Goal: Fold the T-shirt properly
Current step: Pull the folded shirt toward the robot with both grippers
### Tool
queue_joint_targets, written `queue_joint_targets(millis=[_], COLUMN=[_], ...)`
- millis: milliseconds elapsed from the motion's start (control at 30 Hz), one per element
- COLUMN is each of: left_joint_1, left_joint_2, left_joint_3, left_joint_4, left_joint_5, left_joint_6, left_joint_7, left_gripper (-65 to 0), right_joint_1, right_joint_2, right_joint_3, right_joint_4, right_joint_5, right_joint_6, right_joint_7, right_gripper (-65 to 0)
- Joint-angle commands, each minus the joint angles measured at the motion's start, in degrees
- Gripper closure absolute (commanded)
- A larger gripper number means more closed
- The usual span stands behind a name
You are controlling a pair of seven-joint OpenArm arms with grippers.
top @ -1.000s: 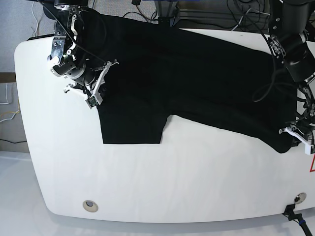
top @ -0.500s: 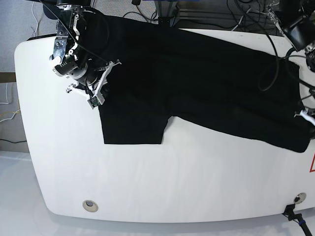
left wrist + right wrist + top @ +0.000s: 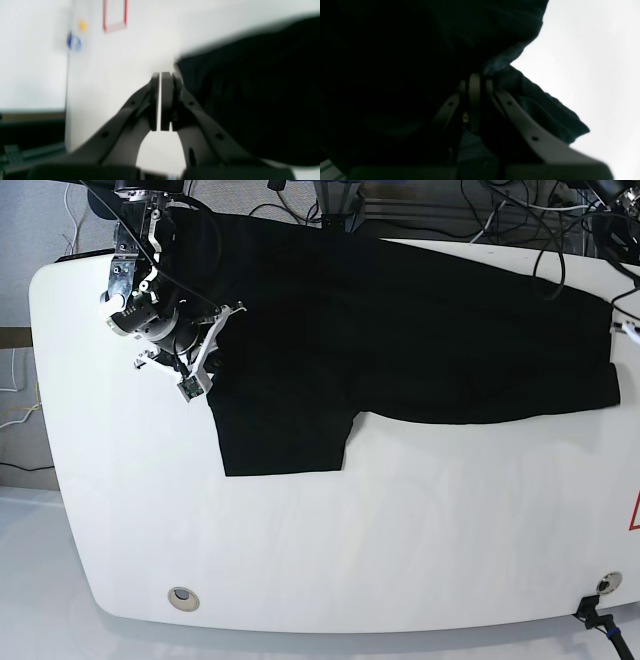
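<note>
The large plain black soft-fabric T-shirt (image 3: 400, 330) lies spread across the white rounded table (image 3: 330, 540), print hidden. Since a second ago its hem edge has swung from the near right corner up toward the far right, straightening the body, a fair start for folding. The right gripper (image 3: 475, 100) is clamped on bunched cloth at the sleeve side. The left gripper (image 3: 161, 100), jaws together, is raised above the table and holds nothing.

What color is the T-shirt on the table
Plain black; the T-shirt shows no print. The base view shows it best.
</note>
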Motion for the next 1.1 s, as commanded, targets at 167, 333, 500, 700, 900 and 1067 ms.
queue_joint_targets(millis=[167,333,500,700,900,1067], left_joint_1=[3.78,-2.2,-10.02,-18.72,-24.7,-29.8], left_joint_2=[-0.03,-0.03,-0.38,0.06,-0.03,-0.12], left_joint_3=[-0.34,0.19,5.11,6.61,8.37,8.8], left_joint_4=[0.68,0.42,-6.79,-15.32,-26.66,-39.5], left_joint_5=[-0.35,-0.27,0.7,10.37,11.34,11.25], left_joint_6=[0.29,0.29,0.29,0.29,0.29,0.29], left_joint_7=[-1.15,-1.06,-0.98,-0.98,-1.06,-3.09], left_gripper=[0.0,0.0,-0.7,-45.8,-52.4,-52.4], right_joint_1=[0.9,0.99,0.99,0.99,0.99,0.99], right_joint_2=[0.13,-1.46,-1.63,-1.28,-1.54,-1.54], right_joint_3=[0.2,0.2,0.2,0.29,0.2,0.2], right_joint_4=[0.95,0.95,0.95,1.03,1.03,0.95], right_joint_5=[0.43,-0.01,-0.01,-0.01,-0.01,-0.01], right_joint_6=[-0.19,-0.19,-0.19,-0.19,-0.19,-0.19], right_joint_7=[1.15,1.15,1.15,1.15,1.15,1.15], right_gripper=[0.0,0.0,0.0,0.0,0.0,0.0])
